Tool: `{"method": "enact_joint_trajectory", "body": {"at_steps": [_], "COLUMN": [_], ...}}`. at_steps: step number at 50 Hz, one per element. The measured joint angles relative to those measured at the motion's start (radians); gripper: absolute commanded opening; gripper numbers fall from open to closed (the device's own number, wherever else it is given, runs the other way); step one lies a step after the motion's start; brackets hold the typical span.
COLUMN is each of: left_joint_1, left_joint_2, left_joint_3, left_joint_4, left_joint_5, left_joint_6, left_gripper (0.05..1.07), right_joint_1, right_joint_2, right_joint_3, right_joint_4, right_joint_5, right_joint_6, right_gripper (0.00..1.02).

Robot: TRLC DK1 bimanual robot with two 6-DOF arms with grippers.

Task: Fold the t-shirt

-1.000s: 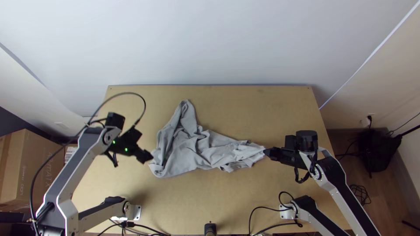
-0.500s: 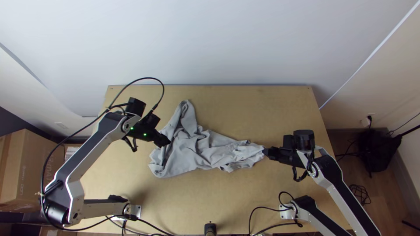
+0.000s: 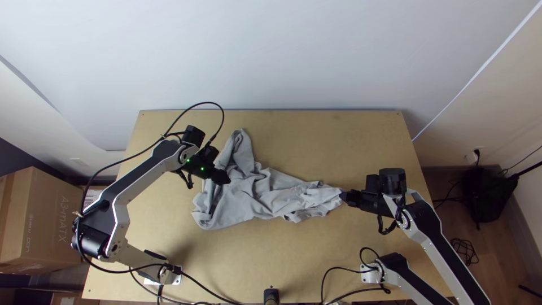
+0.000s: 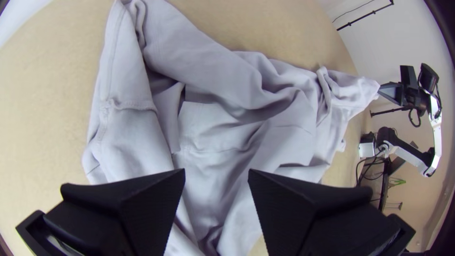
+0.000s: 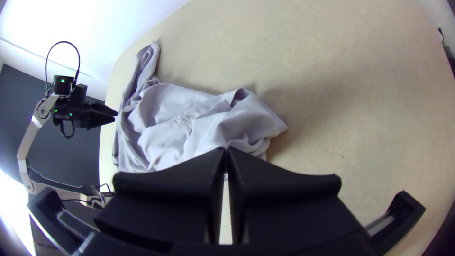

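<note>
1. Shirt (image 3: 243, 195) lies bunched and creased across the middle of the bench (image 3: 282, 260), its broad part towards the left edge.
2. One narrow part points at the bench's far edge; another tapers towards the right edge.
3. Left claw (image 3: 227, 179) is above the broad part, on the side nearer the bench's far left corner. In its wrist view, the left claw (image 4: 216, 171) is wide, with nothing gripped and cloth visible between its fingers.
4. Right claw (image 3: 343, 196) holds the tapered end. In its wrist view, the right claw (image 5: 226, 149) is narrow, tips together on the cloth.
</note>
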Motion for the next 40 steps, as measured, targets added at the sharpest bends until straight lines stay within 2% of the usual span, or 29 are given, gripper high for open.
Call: {"method": "enact_joint_trajectory", "body": {"at_steps": [40], "left_joint_1": [-0.017], "left_joint_2": [0.131], "left_joint_3": [0.024], "left_joint_4": [0.08], "left_joint_5": [0.006], "left_joint_6": [-0.041], "left_gripper": [0.71], "right_joint_1": [-0.013], "right_joint_2": [0.024], "right_joint_3": [-0.013], "right_joint_4": [0.023], "right_joint_5": [0.008], "right_joint_6": [0.0], "right_gripper": [0.02]}}
